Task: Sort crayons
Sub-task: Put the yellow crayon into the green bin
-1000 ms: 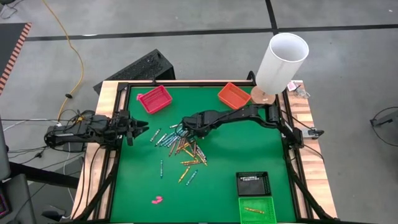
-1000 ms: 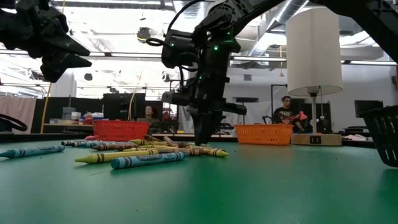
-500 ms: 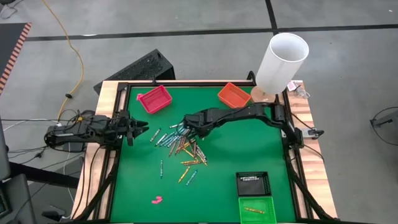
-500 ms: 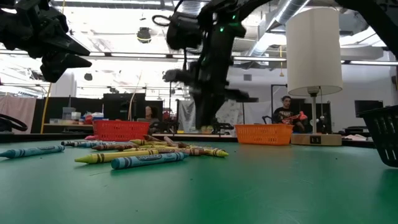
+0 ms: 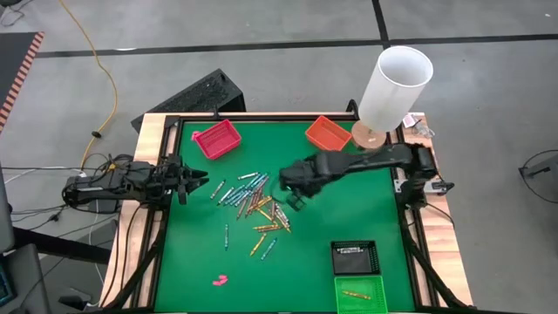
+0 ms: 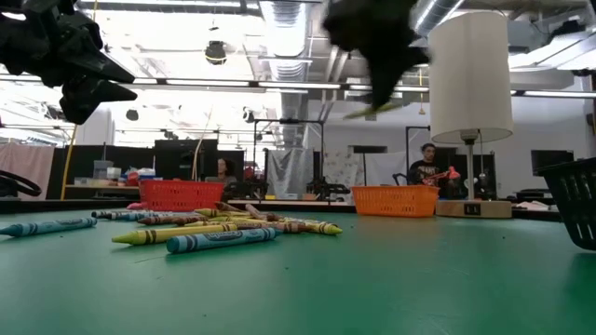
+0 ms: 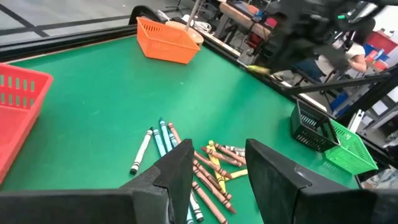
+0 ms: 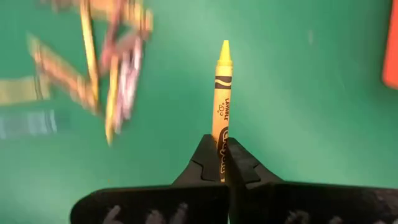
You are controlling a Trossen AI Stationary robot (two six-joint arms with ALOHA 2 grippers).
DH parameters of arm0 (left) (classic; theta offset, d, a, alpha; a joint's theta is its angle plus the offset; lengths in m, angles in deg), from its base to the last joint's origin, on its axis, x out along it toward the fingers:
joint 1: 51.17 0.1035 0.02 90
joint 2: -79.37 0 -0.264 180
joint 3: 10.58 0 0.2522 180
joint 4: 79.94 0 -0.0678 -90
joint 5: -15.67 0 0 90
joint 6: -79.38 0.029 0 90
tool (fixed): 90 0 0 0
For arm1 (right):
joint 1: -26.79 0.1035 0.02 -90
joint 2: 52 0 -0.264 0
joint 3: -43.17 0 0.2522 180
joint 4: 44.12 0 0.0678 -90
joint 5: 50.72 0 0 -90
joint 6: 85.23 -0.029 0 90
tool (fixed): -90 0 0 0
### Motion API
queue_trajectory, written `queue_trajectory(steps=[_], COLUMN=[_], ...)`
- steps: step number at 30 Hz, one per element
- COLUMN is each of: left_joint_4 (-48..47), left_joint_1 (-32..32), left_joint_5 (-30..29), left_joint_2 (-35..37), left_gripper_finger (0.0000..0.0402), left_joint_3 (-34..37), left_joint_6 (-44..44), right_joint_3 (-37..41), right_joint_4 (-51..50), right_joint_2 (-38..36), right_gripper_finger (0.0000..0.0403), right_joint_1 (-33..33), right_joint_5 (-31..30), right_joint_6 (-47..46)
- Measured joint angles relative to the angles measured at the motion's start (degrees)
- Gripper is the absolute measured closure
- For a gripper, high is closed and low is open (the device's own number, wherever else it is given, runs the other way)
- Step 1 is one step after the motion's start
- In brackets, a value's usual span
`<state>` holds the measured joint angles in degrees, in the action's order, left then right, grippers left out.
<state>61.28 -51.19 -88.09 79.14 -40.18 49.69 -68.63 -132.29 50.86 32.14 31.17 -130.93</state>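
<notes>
1. Crayons [image 5: 255,202] lie in a loose scatter on the green counter [image 5: 349,209], left of centre; a few strays sit nearer the front edge.
2. One yellow crayon [image 8: 221,106] is out of the pile, pinched by its butt end between the clenched jaws of the right gripper [image 8: 219,163], tip pointing away from the wrist.
3. Right gripper [image 5: 295,185] hangs above the counter, just right of the pile. Low view shows it well up, with the yellow stick [image 6: 371,109] slanting from it.
4. Left gripper [image 5: 197,186] waits at the counter's left edge, jaws apart, holding nothing.
5. Step in hand, by judgement: carry phase, a picked crayon on its way to a bin.
6. Bins: red basket [image 5: 216,139] and orange basket [image 5: 328,133] at the back, black basket [image 5: 355,256] and green basket [image 5: 359,293] front right. The green one already holds a yellowish crayon [image 5: 355,295], so it looks the likely target.
7. Next move calls for swinging over the chosen bin, then releasing inside its rim.
8. Change since a second ago: the right gripper was down among the pile; now it is raised and shifted rightward with the crayon. Left arm unchanged.
</notes>
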Motion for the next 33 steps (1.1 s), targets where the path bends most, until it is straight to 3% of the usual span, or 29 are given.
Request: queue_trajectory(steps=[7,12,17,24,33], left_joint_4=[0.05,0.05,0.01,-0.08,-0.09], left_joint_1=[-0.01,0.0,0.0,0.01,0.0], left_joint_5=[-0.05,-0.8,-2.16,-3.57,-4.59], left_joint_2=[0.0,0.0,0.0,-0.02,-0.02], left_gripper_finger=[0.0266,0.0266,0.0266,0.0266,0.0266], left_joint_3=[0.0,0.0,0.0,0.0,0.0], left_joint_6=[-0.09,-0.07,0.04,0.08,-0.01], right_joint_3=[0.0,0.0,0.0,0.02,0.02], right_joint_4=[-11.13,-9.0,-5.84,-0.57,4.8], right_joint_2=[-6.19,-7.69,-6.2,-0.57,6.23], right_gripper_finger=[0.0403,0.0403,0.0403,0.0403,0.0403], right_joint_1=[16.23,29.88,39.24,43.76,45.16], right_joint_5=[5.19,5.83,6.77,12.01,15.75], right_joint_6=[-6.36,-12.32,-16.87,-18.43,-12.46])
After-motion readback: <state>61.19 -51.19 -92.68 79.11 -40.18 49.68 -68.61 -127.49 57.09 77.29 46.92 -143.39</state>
